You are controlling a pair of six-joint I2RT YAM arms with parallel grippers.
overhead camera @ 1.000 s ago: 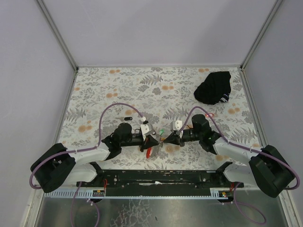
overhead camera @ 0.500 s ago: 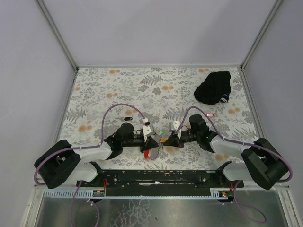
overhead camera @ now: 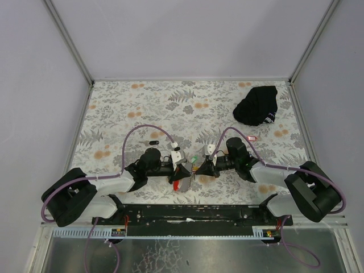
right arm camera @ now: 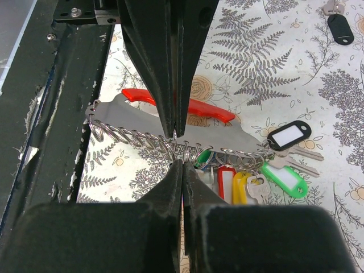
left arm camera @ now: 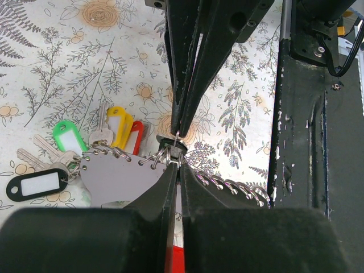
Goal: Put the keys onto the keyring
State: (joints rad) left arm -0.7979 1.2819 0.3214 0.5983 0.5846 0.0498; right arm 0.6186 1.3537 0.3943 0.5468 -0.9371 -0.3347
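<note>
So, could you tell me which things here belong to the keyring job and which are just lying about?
Job: keyring; tagged keys hanging on it; loose black-tagged key; left gripper and right gripper, both shut on the ring.
Lying about: black cloth bundle.

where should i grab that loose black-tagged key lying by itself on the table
Probably by the black tag, pinched across its narrow sides, coming straight down from above: it lies flat on the table, and the oblong tag looks like its widest, bulkiest part.

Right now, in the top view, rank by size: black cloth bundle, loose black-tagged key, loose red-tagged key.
1. black cloth bundle, largest.
2. black-tagged key and red-tagged key: both tiny, too alike to rank.
</note>
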